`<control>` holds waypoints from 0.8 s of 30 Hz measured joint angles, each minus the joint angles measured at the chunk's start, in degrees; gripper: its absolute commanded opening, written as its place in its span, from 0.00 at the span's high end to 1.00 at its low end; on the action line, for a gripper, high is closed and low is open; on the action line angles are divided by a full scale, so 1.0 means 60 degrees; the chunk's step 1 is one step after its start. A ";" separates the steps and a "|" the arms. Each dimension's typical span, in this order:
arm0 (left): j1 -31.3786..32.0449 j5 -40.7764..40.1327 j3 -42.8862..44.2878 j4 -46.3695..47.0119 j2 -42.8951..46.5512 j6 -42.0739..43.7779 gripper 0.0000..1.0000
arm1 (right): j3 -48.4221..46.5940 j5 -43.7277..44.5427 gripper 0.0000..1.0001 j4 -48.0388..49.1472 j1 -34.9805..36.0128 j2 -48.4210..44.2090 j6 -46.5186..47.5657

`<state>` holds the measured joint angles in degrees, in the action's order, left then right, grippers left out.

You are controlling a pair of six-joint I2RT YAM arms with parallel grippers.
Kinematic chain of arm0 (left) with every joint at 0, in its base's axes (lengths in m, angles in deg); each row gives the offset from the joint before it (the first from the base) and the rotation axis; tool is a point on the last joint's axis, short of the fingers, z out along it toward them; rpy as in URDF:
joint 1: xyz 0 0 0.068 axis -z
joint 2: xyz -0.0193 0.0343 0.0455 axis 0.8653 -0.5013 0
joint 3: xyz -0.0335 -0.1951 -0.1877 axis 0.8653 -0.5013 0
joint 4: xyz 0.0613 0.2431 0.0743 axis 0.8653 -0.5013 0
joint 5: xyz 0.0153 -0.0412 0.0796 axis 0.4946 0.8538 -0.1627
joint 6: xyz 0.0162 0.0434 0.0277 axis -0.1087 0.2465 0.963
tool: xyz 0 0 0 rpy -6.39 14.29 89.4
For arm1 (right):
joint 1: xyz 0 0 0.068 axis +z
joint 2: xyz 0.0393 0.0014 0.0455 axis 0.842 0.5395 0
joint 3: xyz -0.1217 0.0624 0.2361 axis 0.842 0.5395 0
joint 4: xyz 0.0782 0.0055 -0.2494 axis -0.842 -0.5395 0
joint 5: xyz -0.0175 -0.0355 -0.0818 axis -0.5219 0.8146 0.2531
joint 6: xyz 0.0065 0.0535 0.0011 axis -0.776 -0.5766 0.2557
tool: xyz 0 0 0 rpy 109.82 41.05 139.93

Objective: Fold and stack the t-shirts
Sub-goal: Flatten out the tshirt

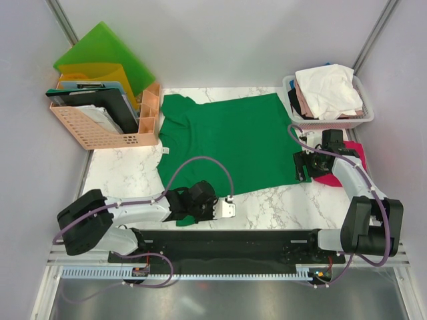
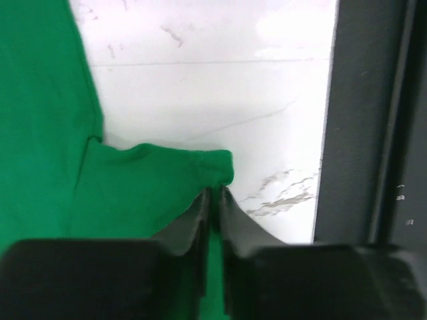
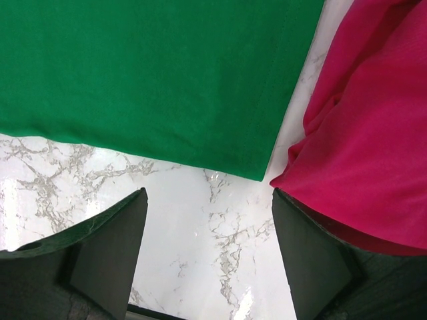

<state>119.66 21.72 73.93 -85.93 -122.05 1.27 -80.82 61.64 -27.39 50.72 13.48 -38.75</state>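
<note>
A deep green t-shirt (image 1: 227, 143) lies spread flat on the marble table. Its near corner (image 2: 167, 180) is bunched up between my left gripper's (image 2: 215, 195) jaws, which are pinched together on the cloth. In the top view that left gripper (image 1: 203, 197) sits at the shirt's near edge. My right gripper (image 3: 208, 197) hangs open over bare marble, just off the green shirt's right corner (image 3: 257, 170). A magenta-red t-shirt (image 3: 373, 133) lies crumpled beside its right finger (image 3: 307, 253). From above, the right gripper (image 1: 305, 164) stands between the green shirt and the magenta-red one (image 1: 333, 177).
A white basket (image 1: 363, 117) at the back right holds white and pale pink t-shirts (image 1: 327, 90). A peach desk organiser (image 1: 133, 137) with green and yellow folders stands at the back left. A black rail (image 1: 227, 240) runs along the near table edge.
</note>
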 measured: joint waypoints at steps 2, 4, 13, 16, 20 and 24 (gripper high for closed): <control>0.0004 -0.0080 0.0076 0.0142 -0.0226 0.0109 0.98 | 0.0000 0.0000 0.18 0.0004 -0.0004 0.0000 0.0000; 0.0004 -0.0120 0.0200 0.0215 -0.0390 0.0120 0.98 | 0.0000 0.0000 0.19 0.0004 -0.0004 0.0000 0.0000; 0.0004 -0.0331 0.0142 0.0091 0.0164 0.0117 0.98 | -0.0033 -0.0018 0.22 -0.0004 -0.0004 0.0157 0.0007; 0.0004 -0.0444 0.0138 -0.0182 0.0743 0.0109 0.98 | -0.0044 -0.0044 0.21 -0.0007 0.0000 0.0200 0.0015; -0.0240 -0.0503 0.0098 -0.0550 0.1774 0.0109 0.98 | -0.0055 -0.0160 0.20 -0.0015 -0.0004 0.0200 0.0058; -0.1107 -0.0514 -0.0058 -0.0528 0.2728 0.0248 0.98 | -0.0055 -0.0291 0.20 -0.0051 0.0000 0.0200 0.0095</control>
<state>113.02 18.64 73.58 -89.10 -105.68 2.76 -81.15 59.89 -27.69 50.72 14.68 -38.18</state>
